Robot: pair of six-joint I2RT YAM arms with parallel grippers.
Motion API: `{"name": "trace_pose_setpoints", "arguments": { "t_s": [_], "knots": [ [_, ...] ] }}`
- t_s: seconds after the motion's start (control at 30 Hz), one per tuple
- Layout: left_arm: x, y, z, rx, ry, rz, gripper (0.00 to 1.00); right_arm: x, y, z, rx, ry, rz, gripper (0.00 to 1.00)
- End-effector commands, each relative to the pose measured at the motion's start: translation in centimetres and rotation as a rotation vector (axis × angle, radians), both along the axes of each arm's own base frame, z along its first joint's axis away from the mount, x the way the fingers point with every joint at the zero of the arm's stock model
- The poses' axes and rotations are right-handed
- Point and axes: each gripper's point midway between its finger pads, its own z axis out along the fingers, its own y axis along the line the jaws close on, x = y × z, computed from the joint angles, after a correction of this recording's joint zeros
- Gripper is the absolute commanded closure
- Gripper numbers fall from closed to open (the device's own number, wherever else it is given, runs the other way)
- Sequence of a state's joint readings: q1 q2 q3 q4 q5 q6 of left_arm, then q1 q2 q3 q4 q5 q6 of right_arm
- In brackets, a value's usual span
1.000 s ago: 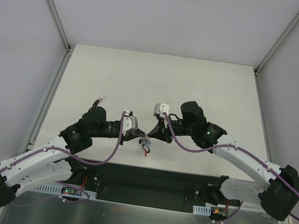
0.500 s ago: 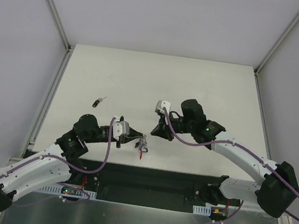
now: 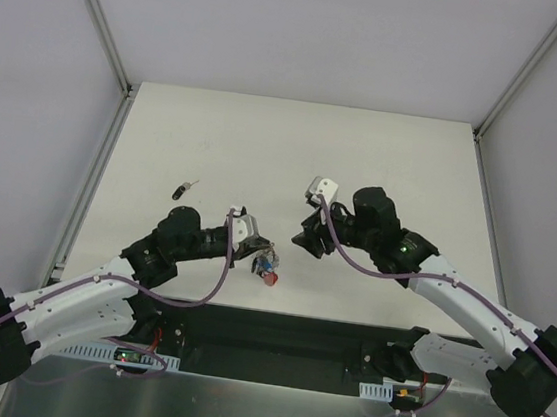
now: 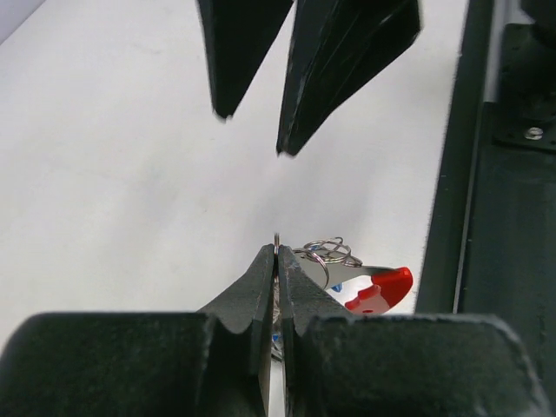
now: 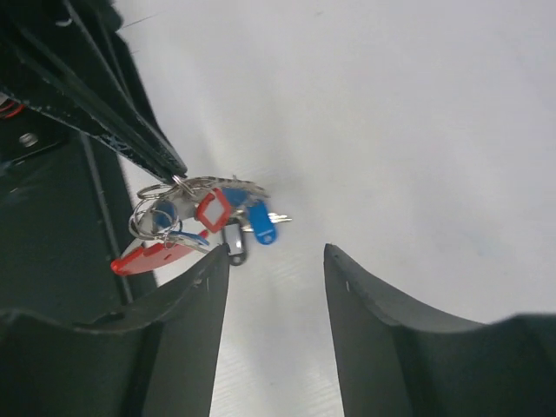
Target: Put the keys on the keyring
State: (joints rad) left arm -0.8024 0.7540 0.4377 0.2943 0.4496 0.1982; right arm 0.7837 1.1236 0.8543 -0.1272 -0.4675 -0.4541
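Pulls right gripper (image 3: 302,241) back rightward, jaws parted and empty; pinches keyring (image 4: 327,253) in clenched left gripper (image 4: 276,253) above near edge of table (image 3: 385,160), letting threaded keys (image 5: 236,217) dangle free; leaves black key (image 3: 181,192) lying apart.

Top cam sits high over the near edge, looking steeply down on the whole white counter (image 3: 296,140). Left wrist cam peers out along the left hand (image 4: 276,252), super close, facing the right hand (image 4: 252,135). Right wrist cam stares back the opposite way. All three catch the keyring (image 5: 156,254) between both hands.
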Motion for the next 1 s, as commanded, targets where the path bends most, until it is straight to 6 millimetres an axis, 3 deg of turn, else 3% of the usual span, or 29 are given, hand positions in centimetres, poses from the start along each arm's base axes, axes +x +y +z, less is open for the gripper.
{"name": "trace_pose_setpoints", "arguments": {
  "t_s": [0.0, 0.03, 0.1, 0.13, 0.17, 0.2, 0.23, 0.3, 0.37, 0.47, 0.5, 0.7, 0.87, 0.97],
  "knots": [
    [5.9, 0.5, 3.4, -0.012, -0.086, 0.212, 1.00, 4.6, -4.3, 2.0, 0.011, -0.058, -0.393, 0.46],
    [7.6, 1.2, 4.9, -0.027, -0.098, 0.263, 1.00, 4.9, -5.0, 2.0, 0.012, -0.059, -0.441, 0.43],
    [9.8, 1.3, 5.2, -0.019, -0.069, 0.302, 1.00, 5.7, -6.7, 2.3, 0.025, -0.068, -0.550, 0.38],
    [10.9, 1.1, 7.5, -0.052, -0.089, 0.309, 1.00, 6.1, -7.6, 2.4, 0.022, -0.080, -0.608, 0.36],
    [12.3, 1.6, 8.2, -0.058, -0.083, 0.337, 1.00, 6.7, -8.7, 2.5, 0.017, -0.094, -0.672, 0.32],
    [13.6, 1.0, 7.7, -0.042, -0.047, 0.342, 1.00, 6.7, -9.4, 2.9, 0.029, -0.104, -0.701, 0.30],
    [14.3, 0.5, 10.4, -0.071, -0.072, 0.326, 1.00, 6.7, -9.9, 2.7, 0.026, -0.101, -0.729, 0.28],
    [15.7, -0.6, 11.9, -0.078, -0.080, 0.316, 1.00, 6.9, -11.3, 3.0, 0.033, -0.122, -0.798, 0.16],
    [16.8, -0.8, 11.5, -0.073, -0.061, 0.349, 1.00, 6.8, -12.2, 3.3, 0.047, -0.126, -0.834, 0.11],
    [18.2, -0.9, 8.0, -0.053, 0.012, 0.404, 1.00, 6.3, -12.7, 3.0, 0.041, -0.114, -0.840, 0.09],
    [18.1, -0.8, 4.9, -0.036, 0.074, 0.418, 1.00, 6.2, -12.8, 2.9, 0.038, -0.109, -0.840, 0.09],
    [17.1, -1.0, -3.3, 0.007, 0.307, 0.446, 1.00, 5.1, -13.2, 2.5, 0.039, -0.068, -0.825, 0.04],
    [14.8, -1.2, -7.7, 0.034, 0.481, 0.437, 1.00, 3.2, -12.9, 3.7, 0.097, -0.052, -0.736, 0.02],
    [13.1, -0.8, -10.2, 0.061, 0.562, 0.445, 0.93, 1.8, -12.6, 4.3, 0.118, -0.039, -0.672, 0.02]
  ]
}}
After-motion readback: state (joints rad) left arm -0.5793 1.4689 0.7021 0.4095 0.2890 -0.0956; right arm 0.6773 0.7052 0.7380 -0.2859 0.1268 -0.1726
